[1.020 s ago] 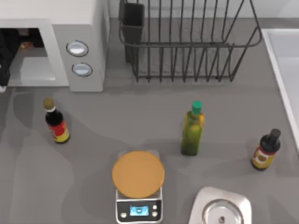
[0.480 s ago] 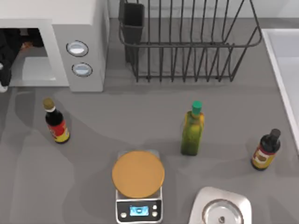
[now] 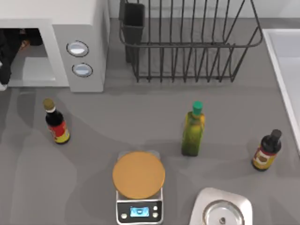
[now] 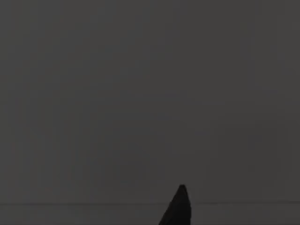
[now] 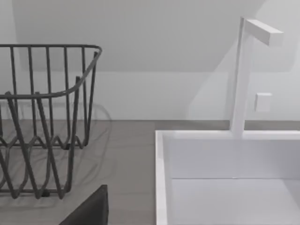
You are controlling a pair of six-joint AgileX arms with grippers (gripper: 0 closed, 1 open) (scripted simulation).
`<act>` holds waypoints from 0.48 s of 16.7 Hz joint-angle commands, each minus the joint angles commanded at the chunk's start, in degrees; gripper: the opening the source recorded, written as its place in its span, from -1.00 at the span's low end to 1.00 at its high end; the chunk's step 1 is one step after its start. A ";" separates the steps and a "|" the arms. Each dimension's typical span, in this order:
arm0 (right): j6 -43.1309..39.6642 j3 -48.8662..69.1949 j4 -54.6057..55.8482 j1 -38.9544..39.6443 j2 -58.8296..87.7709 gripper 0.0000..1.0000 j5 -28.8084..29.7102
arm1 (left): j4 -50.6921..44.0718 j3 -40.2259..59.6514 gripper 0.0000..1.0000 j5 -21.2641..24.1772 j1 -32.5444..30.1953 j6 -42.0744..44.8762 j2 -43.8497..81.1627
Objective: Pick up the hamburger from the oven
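Nearest to us, towards the right, sits a silver base with a round bowl [image 3: 220, 212]. Left of it is the digital scale [image 3: 139, 210], topped by a flat orange disc [image 3: 138, 174]. A little farther back, a green oil bottle [image 3: 193, 133] with a green cap stands near the middle of the table [image 3: 117, 117]. A dark bottle with a yellow label [image 3: 266, 151] stands well to its right, and a dark bottle with a red label [image 3: 56, 124] well to its left. All three are upright and apart from one another.

Farther back on the left is the oven [image 3: 70, 21]. Its cavity is open towards us and its two round knobs [image 3: 78, 48] sit one above the other on the front panel. Our left gripper [image 3: 10, 49] reaches into that cavity at the table's left edge. We cannot tell how far open it is or whether it has hold of anything. The hamburger [image 3: 24, 43] shows as a small orange-brown patch deep inside the oven, just beside the gripper. We cannot tell whether the two are touching. The left wrist view is dark.

To the right of the oven, at the far side, stands the black wire rack [image 3: 187, 47] with a black cup [image 3: 133, 18] at its left end. The white sink [image 3: 283, 61] lies at the far right, with its faucet [image 5: 241, 75] behind it. Our right arm is parked. Our right gripper [image 5: 89, 212] is near the sink's left wall, and we cannot tell its state.
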 joint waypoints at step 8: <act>0.00 0.00 0.00 0.00 0.00 1.00 0.00 | -12.75 0.23 -1.00 -0.12 0.02 0.14 -12.47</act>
